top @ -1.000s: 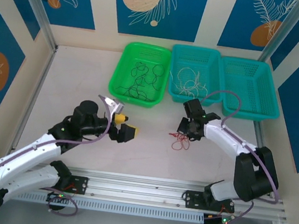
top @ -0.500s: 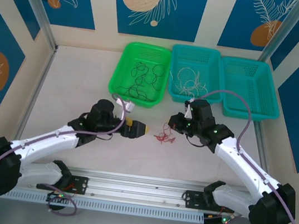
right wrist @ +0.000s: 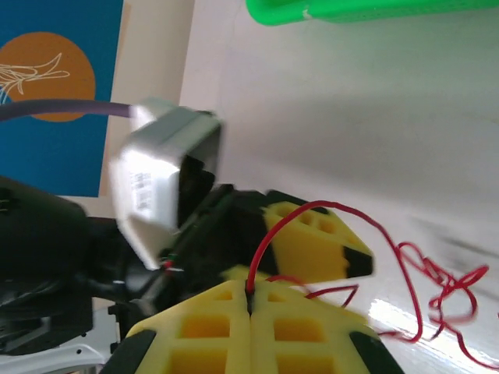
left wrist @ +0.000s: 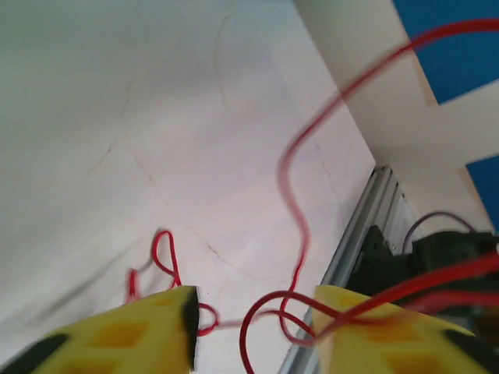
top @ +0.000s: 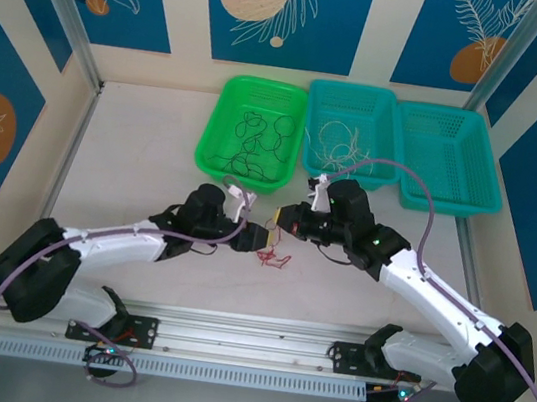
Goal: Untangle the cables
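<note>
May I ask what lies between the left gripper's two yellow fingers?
Loops of the red cable, shown in the left wrist view; the left gripper stands open.

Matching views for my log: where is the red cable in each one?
Top external: red cable just below centre, beside the left hand.
Left wrist: loops from upper right down between the left hand's fingers.
Right wrist: rises from the shut right hand, tangled lower right.
Shared landmark: the left hand.

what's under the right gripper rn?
A loose tangle of red cable drooping to the table, one strand rising into the right gripper, which is shut on it. The pinched end is hidden between the pads.
</note>
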Controlling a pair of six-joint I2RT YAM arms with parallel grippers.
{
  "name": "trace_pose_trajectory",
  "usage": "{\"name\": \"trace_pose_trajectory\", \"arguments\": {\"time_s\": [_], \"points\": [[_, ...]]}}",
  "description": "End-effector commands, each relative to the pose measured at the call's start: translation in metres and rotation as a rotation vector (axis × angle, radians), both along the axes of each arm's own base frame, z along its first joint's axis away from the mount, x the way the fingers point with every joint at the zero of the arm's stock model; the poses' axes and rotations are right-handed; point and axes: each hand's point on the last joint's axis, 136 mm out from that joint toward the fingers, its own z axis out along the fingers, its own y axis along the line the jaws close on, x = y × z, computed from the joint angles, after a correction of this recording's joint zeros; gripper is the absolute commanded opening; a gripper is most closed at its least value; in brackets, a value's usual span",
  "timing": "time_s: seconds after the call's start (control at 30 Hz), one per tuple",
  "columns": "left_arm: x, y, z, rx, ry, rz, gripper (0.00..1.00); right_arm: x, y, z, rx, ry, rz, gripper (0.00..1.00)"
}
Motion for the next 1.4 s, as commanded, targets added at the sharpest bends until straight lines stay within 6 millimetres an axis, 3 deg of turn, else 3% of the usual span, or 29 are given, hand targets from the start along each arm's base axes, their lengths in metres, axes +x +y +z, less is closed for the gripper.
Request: {"name": "trace_pose_trajectory", "arguments": {"time_s": [0.0,0.03,0.13,0.37,0.43,0.47,0.53,0.57,0.67,0.8,1.0,1.13,1.23,1.37], "points": [[0.007,-0.003,-0.002,-0.005,-0.013,0.034,0.11,0.003,0.001,0.021,0.07,-0.01,-0.023,0.0],[0.01,0.004,-0.012,0.032,-0.003,0.074,0.0,0.006,-0.006,0.02,0.053,0.0,-0.052,0.0],[0.016,0.029,-0.033,0.142,0.001,0.178,0.0,0.012,-0.039,0.02,0.021,0.019,-0.156,0.0],[0.019,0.072,-0.045,0.262,-0.043,0.27,0.0,0.012,-0.139,0.022,0.019,0.052,-0.479,0.04],[0.02,0.081,-0.045,0.264,-0.045,0.294,0.0,0.008,-0.156,0.016,0.011,0.06,-0.529,0.17],[0.02,0.083,-0.044,0.256,-0.046,0.297,0.0,0.005,-0.162,0.011,-0.002,0.065,-0.541,0.3],[0.02,0.081,-0.035,0.223,-0.053,0.282,0.0,0.0,-0.171,-0.002,-0.04,0.092,-0.567,0.42],[0.019,0.077,-0.027,0.193,-0.064,0.256,0.0,-0.002,-0.17,-0.007,-0.049,0.097,-0.558,0.43],[0.013,0.063,0.005,0.113,-0.117,0.172,0.0,-0.006,-0.153,-0.017,-0.027,0.097,-0.459,0.43],[0.012,0.058,0.049,0.048,-0.204,0.14,0.0,-0.011,-0.112,-0.015,-0.027,0.018,-0.289,0.48],[0.006,0.048,0.104,-0.06,-0.278,0.084,0.0,-0.009,-0.03,-0.047,-0.143,-0.076,-0.09,0.67],[0.006,0.046,0.129,-0.116,-0.296,0.085,0.0,0.0,0.026,-0.056,-0.062,-0.081,0.023,0.72],[0.005,0.049,0.145,-0.129,-0.326,0.095,0.0,0.011,0.042,-0.058,-0.045,-0.073,0.026,0.7],[0.007,0.06,0.149,-0.089,-0.339,0.151,0.0,0.011,0.042,-0.036,-0.006,-0.159,0.037,0.67]]}}
